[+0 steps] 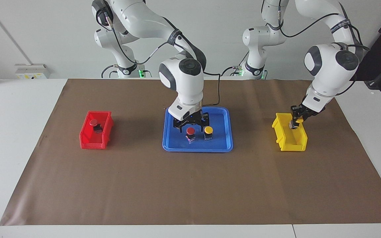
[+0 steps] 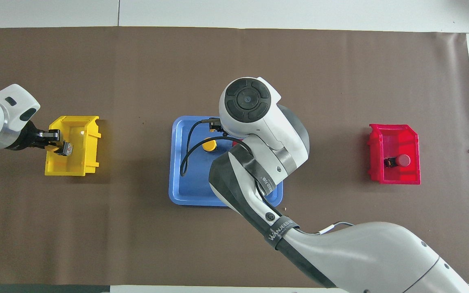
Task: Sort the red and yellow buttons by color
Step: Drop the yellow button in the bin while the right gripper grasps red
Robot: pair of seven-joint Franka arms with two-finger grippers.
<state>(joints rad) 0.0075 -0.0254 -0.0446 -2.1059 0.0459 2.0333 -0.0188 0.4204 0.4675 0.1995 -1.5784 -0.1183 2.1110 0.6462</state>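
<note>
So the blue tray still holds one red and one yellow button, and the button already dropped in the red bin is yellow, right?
Not quite. The button in the red bin is red, as the facing view shows. The rest stands: the blue tray holds one red button and one yellow button.

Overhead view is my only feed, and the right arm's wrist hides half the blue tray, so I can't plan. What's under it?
Observer: A red button stands on the blue tray, beside the tray's yellow button, toward the right arm's end.
Operator: And the right gripper?
Observer: The right gripper is open, spread just over that red button.
Operator: The left gripper's piece looks grey to me. Which colour?
Observer: Its cap is yellow: the left gripper is shut on the held yellow button over the yellow bin.
</note>
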